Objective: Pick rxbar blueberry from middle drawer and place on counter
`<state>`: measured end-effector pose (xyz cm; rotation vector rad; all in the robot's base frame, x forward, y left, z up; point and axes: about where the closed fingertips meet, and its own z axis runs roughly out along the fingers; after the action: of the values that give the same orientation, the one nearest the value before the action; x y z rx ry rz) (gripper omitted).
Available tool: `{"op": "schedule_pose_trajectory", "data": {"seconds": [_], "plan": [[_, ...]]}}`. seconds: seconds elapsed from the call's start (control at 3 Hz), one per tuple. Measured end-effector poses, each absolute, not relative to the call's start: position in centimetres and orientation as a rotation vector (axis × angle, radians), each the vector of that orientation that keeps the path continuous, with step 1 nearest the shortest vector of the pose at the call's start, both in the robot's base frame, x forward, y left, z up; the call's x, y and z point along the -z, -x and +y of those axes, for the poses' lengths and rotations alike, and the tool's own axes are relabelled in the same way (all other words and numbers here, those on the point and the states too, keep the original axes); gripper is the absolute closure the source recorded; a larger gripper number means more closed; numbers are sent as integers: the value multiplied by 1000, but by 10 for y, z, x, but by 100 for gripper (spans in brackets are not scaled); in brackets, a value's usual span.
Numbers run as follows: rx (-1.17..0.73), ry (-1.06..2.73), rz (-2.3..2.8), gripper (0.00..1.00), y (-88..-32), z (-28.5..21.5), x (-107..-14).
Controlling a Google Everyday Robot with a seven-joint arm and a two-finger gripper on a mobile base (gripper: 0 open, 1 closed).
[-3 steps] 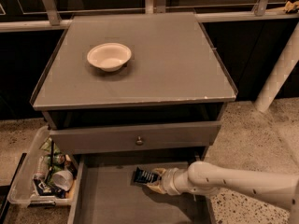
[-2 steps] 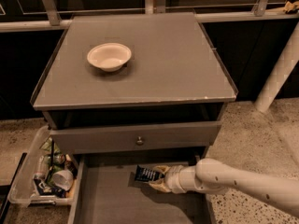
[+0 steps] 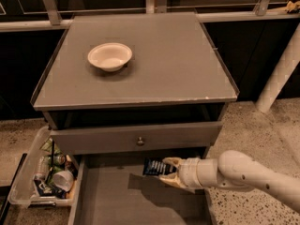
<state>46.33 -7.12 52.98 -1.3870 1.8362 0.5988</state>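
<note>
Tool point(image 3: 165, 170) gripping rxbar blueberry point(image 3: 152, 167) above middle drawer point(image 3: 117, 203); bowl point(image 3: 110, 56) on counter point(image 3: 187, 64).

rxbar blueberry point(image 3: 153, 167) navy, pale print | end effector point(image 3: 165, 171) tan, over grey middle drawer point(image 3: 122, 201)

text: we read none | bar point(image 3: 151, 167): pale print on wrapper, we cannot make it out | gripper point(image 3: 163, 171): over drawer point(image 3: 117, 203), clasping bar's end

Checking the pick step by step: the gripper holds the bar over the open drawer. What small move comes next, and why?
Probably draw back and up. The gripper holds the rxbar blueberry above the middle drawer floor, close under the knobbed drawer front, which it must clear before reaching the counter.
</note>
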Motion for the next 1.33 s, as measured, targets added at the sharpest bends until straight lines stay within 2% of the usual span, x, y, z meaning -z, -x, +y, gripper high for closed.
{"op": "schedule_pose_trajectory", "data": {"seconds": [1.0, 1.33], "plan": [[-349, 1481, 1738, 100, -440, -117, -716], [-343, 1494, 1734, 100, -438, -117, -721]]}}
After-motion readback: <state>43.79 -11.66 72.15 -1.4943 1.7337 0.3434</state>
